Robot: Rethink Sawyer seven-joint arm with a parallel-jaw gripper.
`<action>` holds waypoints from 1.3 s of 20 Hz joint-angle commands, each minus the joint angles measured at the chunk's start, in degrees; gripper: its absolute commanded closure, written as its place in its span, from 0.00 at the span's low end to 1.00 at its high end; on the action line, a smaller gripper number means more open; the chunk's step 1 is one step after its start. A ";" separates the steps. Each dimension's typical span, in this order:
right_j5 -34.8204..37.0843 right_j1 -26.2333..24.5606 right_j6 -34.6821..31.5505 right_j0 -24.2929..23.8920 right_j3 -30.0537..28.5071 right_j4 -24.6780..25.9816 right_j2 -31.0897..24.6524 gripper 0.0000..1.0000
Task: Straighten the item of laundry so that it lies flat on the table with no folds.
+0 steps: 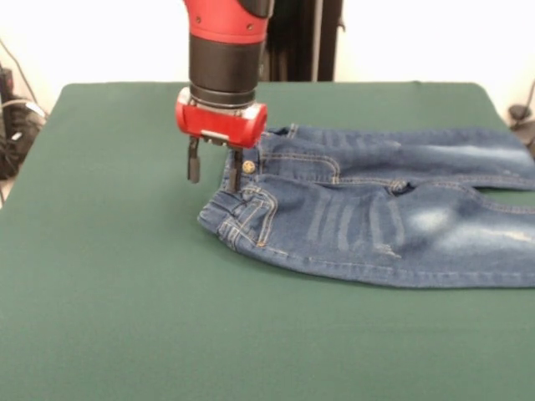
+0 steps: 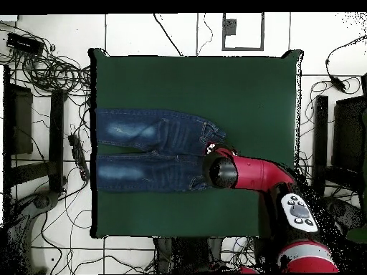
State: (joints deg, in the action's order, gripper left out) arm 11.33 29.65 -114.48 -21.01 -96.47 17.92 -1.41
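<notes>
On the green table point(image 1: 100, 276), the gripper point(image 1: 215, 170) hangs at the jeans' waistband, fingers apart, one finger clear of the cloth, the other at the button. The jeans point(image 1: 384, 221) stretch rightward, legs reaching the table's edge.

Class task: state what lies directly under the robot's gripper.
Under the open gripper lies the jeans waistband with its metal button, on the green table. The cloth beneath the jeans is covered.
</notes>
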 commanded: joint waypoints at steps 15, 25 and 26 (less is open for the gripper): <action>-1.42 0.06 -2.40 -3.68 -7.41 2.42 -15.40 0.00; -3.90 -1.13 -3.19 -4.01 -7.18 2.33 -16.62 0.00; -3.97 -1.12 -3.14 -3.83 -7.00 2.39 -16.47 0.00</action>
State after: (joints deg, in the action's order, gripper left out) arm 9.50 29.74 -114.48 -26.07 -99.77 19.14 -8.90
